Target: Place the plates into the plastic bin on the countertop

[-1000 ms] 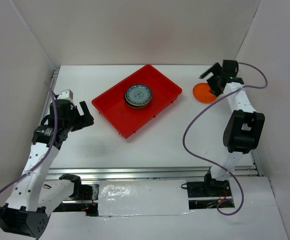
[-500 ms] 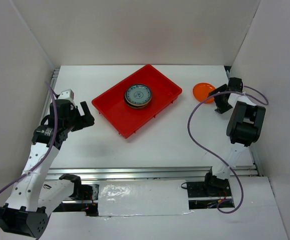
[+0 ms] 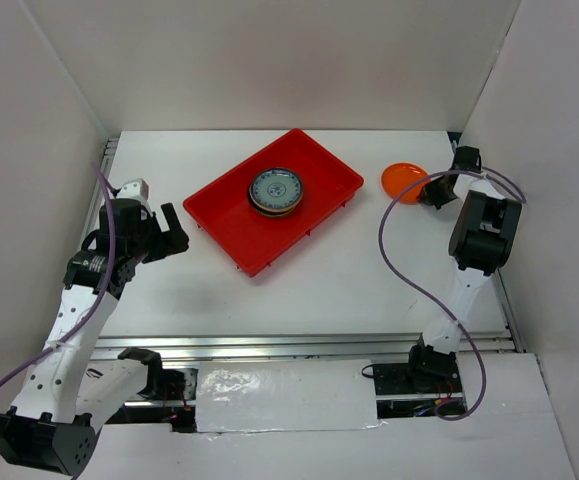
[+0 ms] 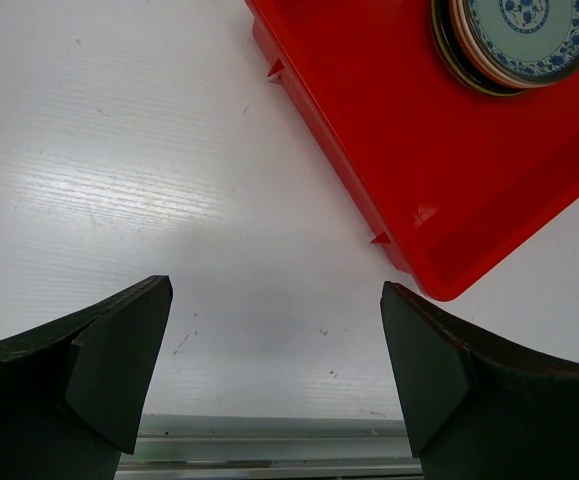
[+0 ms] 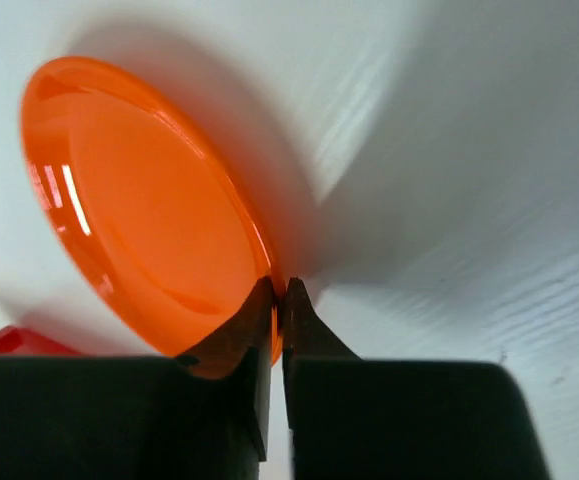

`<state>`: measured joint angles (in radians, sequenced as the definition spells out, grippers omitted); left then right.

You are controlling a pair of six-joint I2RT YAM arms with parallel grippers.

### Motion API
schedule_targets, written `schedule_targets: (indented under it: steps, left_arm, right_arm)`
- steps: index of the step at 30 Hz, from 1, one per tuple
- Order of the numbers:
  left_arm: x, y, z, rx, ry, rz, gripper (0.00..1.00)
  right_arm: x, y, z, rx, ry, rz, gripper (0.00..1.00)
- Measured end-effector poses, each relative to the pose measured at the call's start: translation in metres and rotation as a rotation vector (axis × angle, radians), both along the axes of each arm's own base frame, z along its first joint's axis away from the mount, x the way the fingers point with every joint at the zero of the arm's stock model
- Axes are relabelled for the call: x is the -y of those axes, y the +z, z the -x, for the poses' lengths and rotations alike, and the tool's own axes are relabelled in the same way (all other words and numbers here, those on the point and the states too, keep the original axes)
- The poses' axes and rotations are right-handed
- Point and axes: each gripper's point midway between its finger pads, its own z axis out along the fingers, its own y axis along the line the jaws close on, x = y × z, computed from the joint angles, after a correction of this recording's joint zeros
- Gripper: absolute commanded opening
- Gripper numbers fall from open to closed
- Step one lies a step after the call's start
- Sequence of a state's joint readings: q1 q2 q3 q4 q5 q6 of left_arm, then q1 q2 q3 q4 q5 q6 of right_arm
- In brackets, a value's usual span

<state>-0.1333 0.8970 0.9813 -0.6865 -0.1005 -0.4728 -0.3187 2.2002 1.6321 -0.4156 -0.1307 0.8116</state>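
The red plastic bin [image 3: 314,168] lies slanted at the middle back of the white countertop [image 3: 299,280]. In the bin stands a stack of plates [image 3: 275,190] topped by a blue-white patterned one [image 4: 529,30]. An orange plate [image 3: 403,180] is right of the bin. My right gripper [image 3: 432,188] is shut on the right rim of the orange plate [image 5: 139,210], which stands tilted up off the surface. My left gripper [image 3: 172,232] hangs open over the bare countertop left of the bin [image 4: 439,170], with nothing between its fingers.
White walls [image 3: 49,130] close in the countertop on the left, back and right. A metal rail [image 3: 299,345] runs along the near edge. The right arm's cable [image 3: 399,270] loops over the surface right of the bin.
My right gripper came down to the orange plate's right edge and shut on its rim; the plate has shifted slightly left and tilted. The left arm has not moved.
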Motion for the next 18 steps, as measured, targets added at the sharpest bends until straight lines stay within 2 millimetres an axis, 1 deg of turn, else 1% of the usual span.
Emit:
schedule_targets:
  steps: [2,4,6,9,11,12,14,16,17,18]
  left_arm:
    - [0.000,0.000,0.000,0.000,-0.001,0.000,0.99]
    - [0.000,0.000,0.000,0.000,-0.001,0.000,0.99]
    - [0.000,0.000,0.000,0.000,-0.001,0.000,0.99]
    - [0.000,0.000,0.000,-0.001,-0.002,0.000,0.99]
    - [0.000,-0.001,0.000,-0.003,-0.002,0.000,0.99]
    - [0.000,-0.001,0.000,-0.004,-0.002,0.000,0.99]
    - [0.000,-0.001,0.000,-0.003,-0.002,0.000,0.99]
    - [0.000,-0.001,0.000,-0.004,-0.002,0.000,0.99]
    - [0.000,-0.001,0.000,-0.004,-0.002,0.000,0.99]
    - [0.000,-0.001,0.000,-0.003,-0.002,0.000,0.99]
  right_arm:
    - [-0.004,0.002,-0.001,0.009,-0.002,-0.030,0.00]
    - [-0.006,0.010,-0.005,0.038,0.006,-0.038,0.00]
    - [-0.008,0.014,-0.002,0.049,0.004,-0.036,0.00]
    - [-0.012,0.018,0.015,0.045,-0.023,-0.037,0.00]
    - [-0.011,0.031,0.029,0.047,-0.059,-0.018,0.00]
    - [-0.012,0.043,0.034,0.059,-0.074,-0.002,0.00]
    - [-0.008,0.078,0.036,0.120,-0.102,0.047,0.00]
    - [-0.010,0.122,0.032,0.208,-0.109,0.099,0.00]
    - [-0.015,0.146,0.028,0.259,-0.097,0.121,0.00]
    - [-0.022,0.167,0.022,0.305,-0.080,0.136,0.00]
